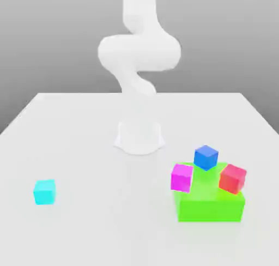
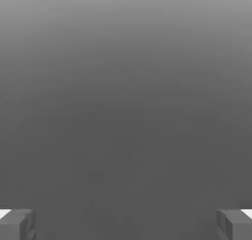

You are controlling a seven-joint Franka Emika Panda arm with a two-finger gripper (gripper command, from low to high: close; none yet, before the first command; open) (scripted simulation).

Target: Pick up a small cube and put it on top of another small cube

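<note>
The gripper stands wide, holding nothing, its fingertips far apart. The cyan cube sits alone, well apart from the green block, which bears the magenta cube, blue cube and red cube. The cyan cube looks light and rigid; best pinched across opposite flat faces. The arm's hand end is hard to make out.

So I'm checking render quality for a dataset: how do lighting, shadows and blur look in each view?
Exterior view: soft, even light, no clear cast shadows under the cyan cube or green block; the arm looks washed-out and soft-edged against the grey backdrop. Hand view: a smooth grey gradient, lighter on one side, with no glare; the fingertips sit wide apart at the edge.
</note>
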